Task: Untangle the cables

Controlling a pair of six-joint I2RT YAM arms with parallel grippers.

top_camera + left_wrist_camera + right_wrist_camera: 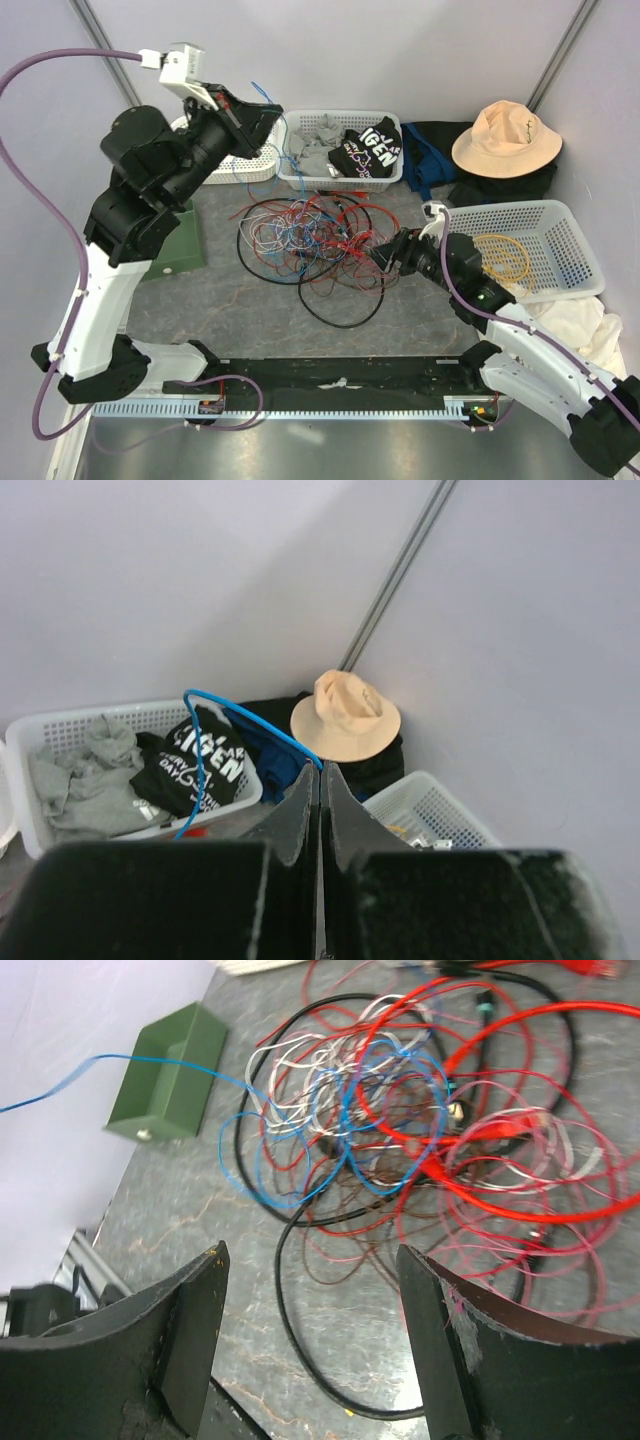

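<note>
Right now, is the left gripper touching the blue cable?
Touching. The left wrist view shows the blue cable running into the tips of the left gripper, whose jaws are shut on it.

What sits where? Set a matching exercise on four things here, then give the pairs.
1 blue cable
2 yellow cable
3 hat
4 green box

A in the rightmost white basket
B pinched in the shut left gripper
C on dark cloth, far corner
D on the table, left of the tangle

Pairs: 1-B, 2-A, 3-C, 4-D
</note>
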